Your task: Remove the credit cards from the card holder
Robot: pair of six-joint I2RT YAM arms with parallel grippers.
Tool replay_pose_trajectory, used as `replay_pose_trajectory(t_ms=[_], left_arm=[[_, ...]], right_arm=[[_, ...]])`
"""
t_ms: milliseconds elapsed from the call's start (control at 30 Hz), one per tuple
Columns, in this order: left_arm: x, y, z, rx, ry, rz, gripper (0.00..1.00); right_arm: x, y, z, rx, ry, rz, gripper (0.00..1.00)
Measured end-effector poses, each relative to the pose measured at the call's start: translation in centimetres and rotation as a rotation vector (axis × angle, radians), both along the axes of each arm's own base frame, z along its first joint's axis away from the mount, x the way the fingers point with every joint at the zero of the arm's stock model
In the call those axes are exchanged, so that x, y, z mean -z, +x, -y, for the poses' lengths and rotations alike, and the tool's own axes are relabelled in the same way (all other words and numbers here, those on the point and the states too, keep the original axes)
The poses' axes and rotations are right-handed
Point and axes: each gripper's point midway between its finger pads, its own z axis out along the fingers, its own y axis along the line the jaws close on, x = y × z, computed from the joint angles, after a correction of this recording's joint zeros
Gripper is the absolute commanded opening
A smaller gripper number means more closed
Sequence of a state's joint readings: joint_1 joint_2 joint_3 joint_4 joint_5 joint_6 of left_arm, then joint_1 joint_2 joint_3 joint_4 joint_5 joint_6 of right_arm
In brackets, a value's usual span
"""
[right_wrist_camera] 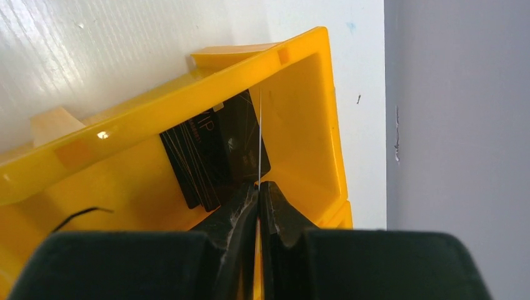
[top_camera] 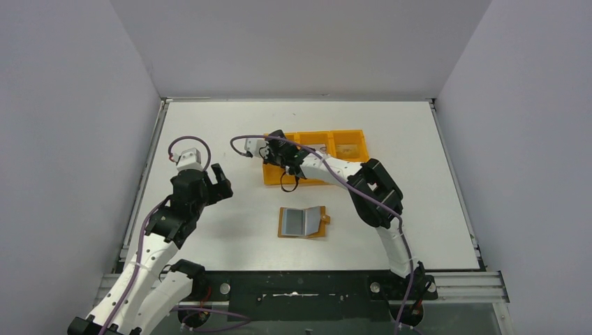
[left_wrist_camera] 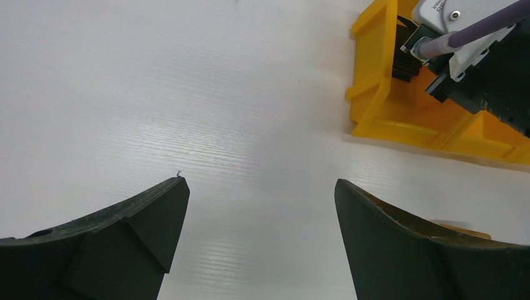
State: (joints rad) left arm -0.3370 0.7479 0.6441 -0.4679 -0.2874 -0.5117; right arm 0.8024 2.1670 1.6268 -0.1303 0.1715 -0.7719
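Over the table from the top camera, the card holder (top_camera: 303,222) lies flat and open on the white table (top_camera: 419,139), grey pockets up, near the front edge between the two arm bases and a bit in front of the orange tray (top_camera: 352,150). The right gripper (top_camera: 279,155) is reaching into the tray's leftmost compartment, and the left gripper (top_camera: 222,183) hovers over bare table off to the left, well apart from both the wallet and the tray. On the left wrist cam, the left gripper (left_wrist_camera: 259,181) has its fingers spread wide with nothing between them, just table underneath, plus the orange tray (left_wrist_camera: 375,119) corner at upper right. On the right wrist cam, the right gripper (right_wrist_camera: 258,185) is pinched tight on a credit card (right_wrist_camera: 260,137) that you only see edge-on as a thin pale line. Right beside it, dark credit cards (right_wrist_camera: 212,156) sit stacked inside the orange tray (right_wrist_camera: 312,125) compartment, fanned a little against its wall.
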Motion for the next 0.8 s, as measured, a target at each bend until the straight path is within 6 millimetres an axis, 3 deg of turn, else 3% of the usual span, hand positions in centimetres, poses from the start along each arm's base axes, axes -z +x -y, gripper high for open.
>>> replay_pose_trajectory(t_ms=[300, 533, 800], left_arm=[[0.0, 0.0, 0.0, 0.001, 0.000, 0.000, 0.89], [0.1, 0.0, 0.1, 0.003, -0.001, -0.003, 0.89], [0.4, 0.0, 0.2, 0.007, 0.001, -0.016, 0.89]], right_arm=[[2.4, 0.8, 0.2, 0.003, -0.059, 0.000, 0.10], [2.6, 0.9, 0.3, 0.003, -0.060, -0.003, 0.23], [2.7, 1.2, 0.7, 0.017, -0.043, -0.015, 0.31]])
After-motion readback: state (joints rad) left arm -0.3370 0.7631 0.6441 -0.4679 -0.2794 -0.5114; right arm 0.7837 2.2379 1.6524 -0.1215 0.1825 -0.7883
